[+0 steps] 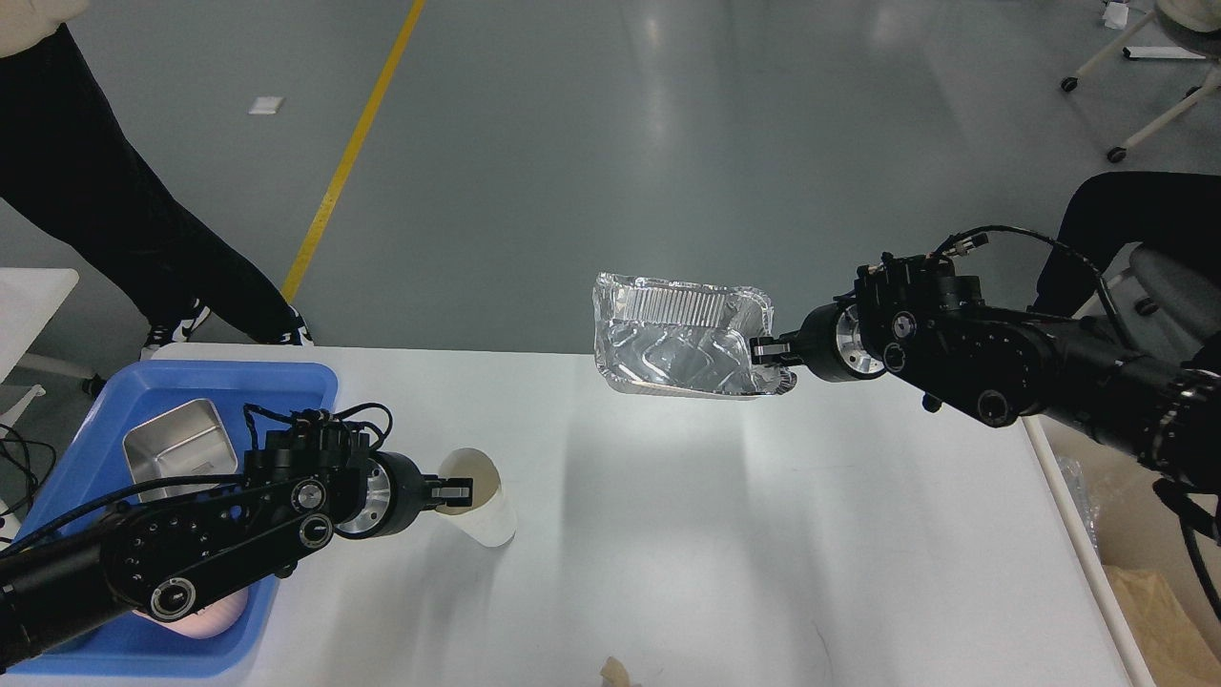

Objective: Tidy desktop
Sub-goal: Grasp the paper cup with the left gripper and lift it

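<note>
The right gripper pinches the rim of a crumpled foil tray, holding it raised above the far edge of the white desktop. The left gripper grips the rim of a paper cup beside a blue plastic tray containing a steel container.

White desktop — blue tray, scrap

Blue tray at left, steel container inside. Yellow floor line running away. Person's dark legs upper left. Chair casters upper right. Beige scrap at near edge
</note>
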You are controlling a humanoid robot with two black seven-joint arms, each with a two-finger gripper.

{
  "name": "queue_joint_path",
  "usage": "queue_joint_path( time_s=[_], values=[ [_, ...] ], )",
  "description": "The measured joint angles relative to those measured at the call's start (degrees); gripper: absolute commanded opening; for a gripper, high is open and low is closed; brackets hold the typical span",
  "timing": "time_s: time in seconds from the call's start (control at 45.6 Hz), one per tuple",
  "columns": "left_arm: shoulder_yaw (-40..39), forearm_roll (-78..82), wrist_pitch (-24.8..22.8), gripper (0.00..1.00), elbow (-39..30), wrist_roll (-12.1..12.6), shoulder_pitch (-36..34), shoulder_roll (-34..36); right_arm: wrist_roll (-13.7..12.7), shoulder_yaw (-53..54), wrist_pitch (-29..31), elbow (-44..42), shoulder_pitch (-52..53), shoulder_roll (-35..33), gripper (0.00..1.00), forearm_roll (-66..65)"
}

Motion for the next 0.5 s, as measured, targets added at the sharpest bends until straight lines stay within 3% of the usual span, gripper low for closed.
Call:
queue_joint_path(
  time_s=[0.241,0.504],
  values=[
    [-2.8,-2.6,-8.2,0.0,-6.5,-0.1,-2.1,7.2,0.0,0.0,0.0,0.1,-0.1,-0.6,0.0,0.1],
    [-15.9,-11.4,-28.1,0.0,-14.3,0.4,-12.2,18.7,0.0,0.0,0.1,0.0,-0.3,-0.3,0.0,0.0]
  ],
)
